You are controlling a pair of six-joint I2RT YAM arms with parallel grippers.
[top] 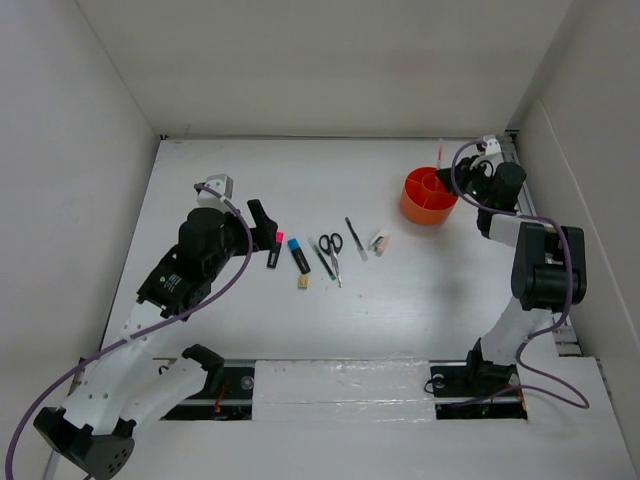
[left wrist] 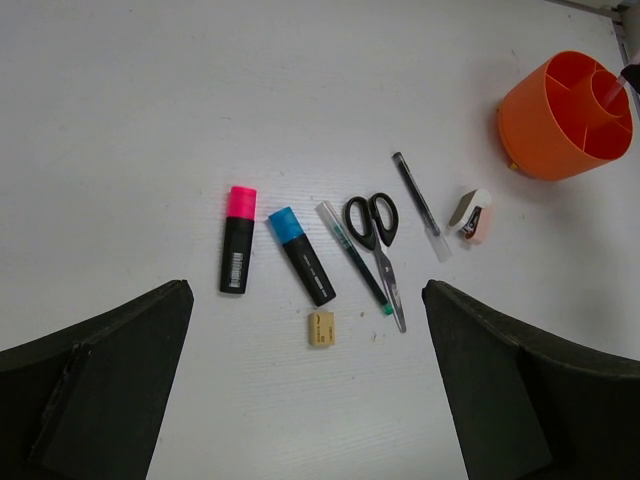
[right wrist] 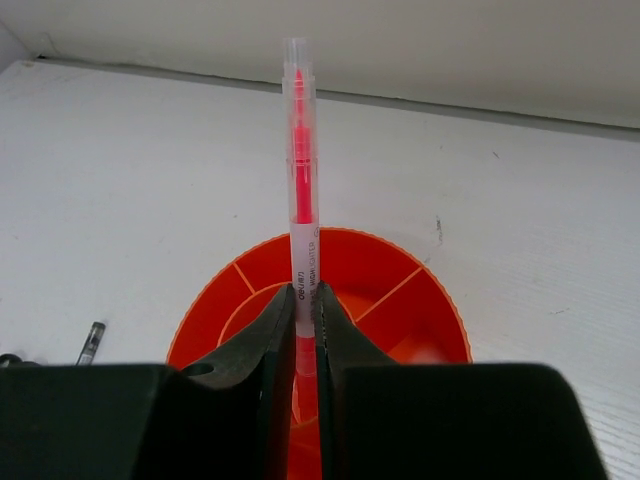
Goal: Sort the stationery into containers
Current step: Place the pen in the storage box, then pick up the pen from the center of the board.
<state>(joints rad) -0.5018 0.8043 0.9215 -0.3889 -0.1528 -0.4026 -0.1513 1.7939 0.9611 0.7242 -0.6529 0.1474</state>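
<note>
My right gripper (right wrist: 304,295) is shut on an upright pink pen (right wrist: 300,150), with its lower end inside the round orange organiser (right wrist: 420,290) at the table's far right (top: 428,196). My left gripper (left wrist: 306,292) hangs open above a row of stationery. The row holds a pink-capped highlighter (left wrist: 238,240), a blue-capped highlighter (left wrist: 301,256), a thin dark pen (left wrist: 355,258), black-handled scissors (left wrist: 378,245), a grey pen (left wrist: 418,200) and a whitish eraser (left wrist: 473,216). A yellowish eraser (left wrist: 321,328) lies nearest the open jaws.
White walls close in the table on the left, back and right. The organiser stands close to the right wall, with the right arm (top: 540,265) reaching along that wall. Both arm bases sit at the near edge.
</note>
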